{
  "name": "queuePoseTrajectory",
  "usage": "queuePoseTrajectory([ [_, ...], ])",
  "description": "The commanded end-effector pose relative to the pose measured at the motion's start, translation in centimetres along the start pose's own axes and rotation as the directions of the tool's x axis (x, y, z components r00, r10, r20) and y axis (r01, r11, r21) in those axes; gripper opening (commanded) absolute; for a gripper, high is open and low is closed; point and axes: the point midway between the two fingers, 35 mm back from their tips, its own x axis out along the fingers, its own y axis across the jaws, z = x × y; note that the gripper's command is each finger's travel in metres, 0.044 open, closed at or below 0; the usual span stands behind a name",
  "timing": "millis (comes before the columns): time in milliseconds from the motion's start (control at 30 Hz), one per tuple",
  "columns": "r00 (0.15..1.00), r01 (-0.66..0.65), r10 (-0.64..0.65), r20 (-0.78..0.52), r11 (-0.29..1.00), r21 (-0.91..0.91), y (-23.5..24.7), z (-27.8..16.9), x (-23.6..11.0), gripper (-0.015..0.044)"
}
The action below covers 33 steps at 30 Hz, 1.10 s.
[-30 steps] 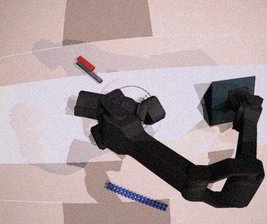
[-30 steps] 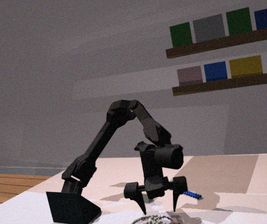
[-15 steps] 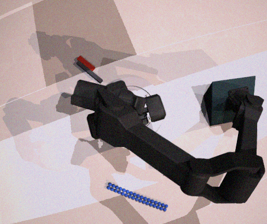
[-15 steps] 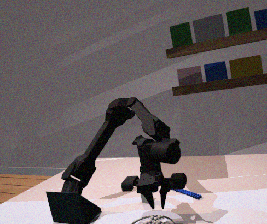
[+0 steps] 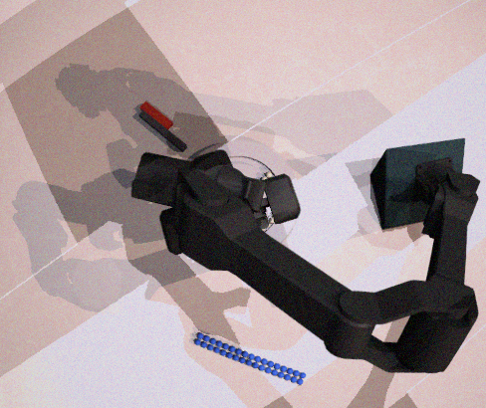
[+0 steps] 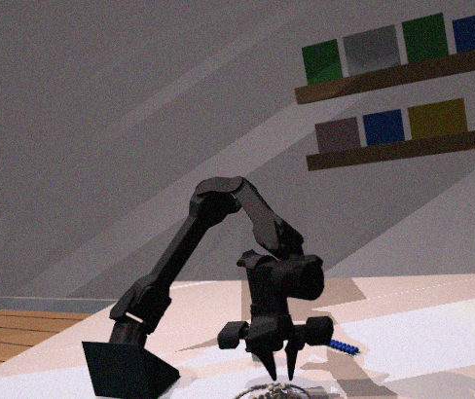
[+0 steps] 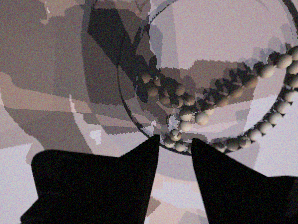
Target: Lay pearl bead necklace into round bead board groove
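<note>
The pearl bead necklace (image 5: 269,219) (image 6: 278,389) (image 7: 202,118) lies on the round bead board (image 5: 250,150) (image 7: 200,35). In the wrist view, one run of beads follows the dark ring groove at the lower right. Another strand cuts across inside the ring toward the upper right, and a short double row lies in shadow inside the ring's left side. My gripper (image 6: 282,380) (image 7: 175,141) is partly open, its fingertips a small gap apart above the board's edge. A few beads show beyond the gap, none gripped. In the top view the arm hides the fingertips and much of the board.
A double row of blue beads (image 5: 250,359) (image 6: 344,346) lies on the table, away from the board. A red block (image 5: 156,114) and a dark bar (image 5: 162,131) lie side by side near the board. Shelves with coloured boxes hang on the back wall.
</note>
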Motion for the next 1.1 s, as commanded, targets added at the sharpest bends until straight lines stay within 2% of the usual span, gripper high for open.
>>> queuePoseTrajectory([
  [0, 1.0, -0.002, 0.002, -0.006, 1.0, 0.01, 0.0, -0.1, 0.7, 0.012],
  [300, 1.0, 0.0, 0.0, -0.007, 1.0, 0.013, -0.1, -0.1, 1.7, 0.012],
  [467, 1.0, 0.004, -0.004, -0.002, 1.0, 0.005, -0.1, -0.1, 1.5, 0.0],
  [1067, 1.0, 0.004, -0.004, -0.002, 1.0, 0.005, -0.1, -0.1, 1.5, 0.0],
])
